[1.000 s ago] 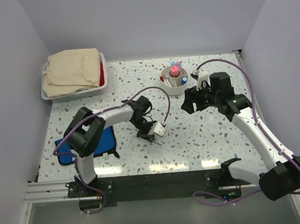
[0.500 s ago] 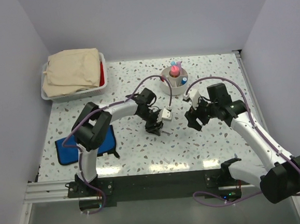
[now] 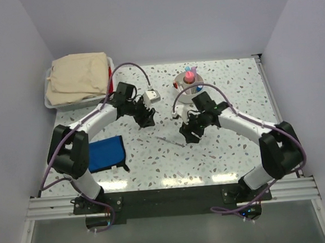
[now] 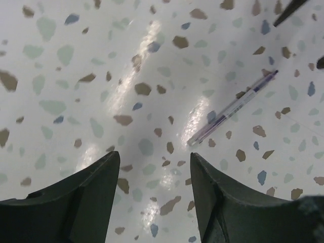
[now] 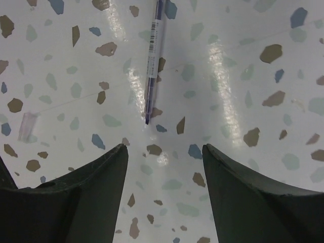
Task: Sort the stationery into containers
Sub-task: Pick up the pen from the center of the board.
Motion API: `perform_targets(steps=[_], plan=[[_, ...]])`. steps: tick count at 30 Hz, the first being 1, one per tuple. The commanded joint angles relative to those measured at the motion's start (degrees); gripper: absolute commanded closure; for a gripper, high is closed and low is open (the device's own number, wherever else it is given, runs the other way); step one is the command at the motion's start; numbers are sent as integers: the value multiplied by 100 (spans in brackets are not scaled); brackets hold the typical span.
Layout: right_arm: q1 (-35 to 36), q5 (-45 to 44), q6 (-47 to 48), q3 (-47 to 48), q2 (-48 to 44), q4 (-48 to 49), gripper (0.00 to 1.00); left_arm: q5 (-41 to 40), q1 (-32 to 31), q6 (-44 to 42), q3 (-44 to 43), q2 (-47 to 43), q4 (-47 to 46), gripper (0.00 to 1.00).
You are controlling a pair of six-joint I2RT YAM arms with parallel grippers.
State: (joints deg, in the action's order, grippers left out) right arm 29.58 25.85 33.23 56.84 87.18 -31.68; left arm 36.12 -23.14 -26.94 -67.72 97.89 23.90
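Note:
A slim clear pen with purple ink (image 3: pixel 169 141) lies flat on the speckled table between my two grippers. In the left wrist view the pen (image 4: pixel 233 107) is ahead and to the right of my left gripper (image 4: pixel 154 154), which is open with only bare table between its fingers. My right gripper (image 5: pixel 164 147) is open too, and the pen (image 5: pixel 153 61) points toward its gap from just ahead. From above, the left gripper (image 3: pixel 145 120) hovers up-left of the pen and the right gripper (image 3: pixel 189 133) just right of it. The round white cup (image 3: pixel 184 93) holds pink and blue-capped sticks.
A white rectangular bin (image 3: pixel 111 75) at the back left is covered by a folded beige cloth (image 3: pixel 77 76). A flat blue pouch (image 3: pixel 106 154) lies near the left arm's base. Grey walls close in the table on three sides.
My left gripper opened, left the pen on the table and pulled back up-left. My right arm swung left and down toward the pen, its jaws narrowing slightly.

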Motion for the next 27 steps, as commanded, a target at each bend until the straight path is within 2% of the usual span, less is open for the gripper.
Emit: perform_targets(steps=[1,5,8,14,27], plan=[[434,-343,-124,406,465,644,36,-1140,309,1629,321,-296,-447,37],[627,-528,-440,574,739,830,36,-1975,353,1841,400,-542,-483,33],[759,-580,-572,609,880,935,38,-2292,371,1824,453,-595,-465,31],[1049,-721,-616,714,1205,883,45,-2346,389,1789,436,-551,-500,31],[1313,-1407,-792,925,1697,716,51,-2399,380,1727,444,-692,-632,31]])
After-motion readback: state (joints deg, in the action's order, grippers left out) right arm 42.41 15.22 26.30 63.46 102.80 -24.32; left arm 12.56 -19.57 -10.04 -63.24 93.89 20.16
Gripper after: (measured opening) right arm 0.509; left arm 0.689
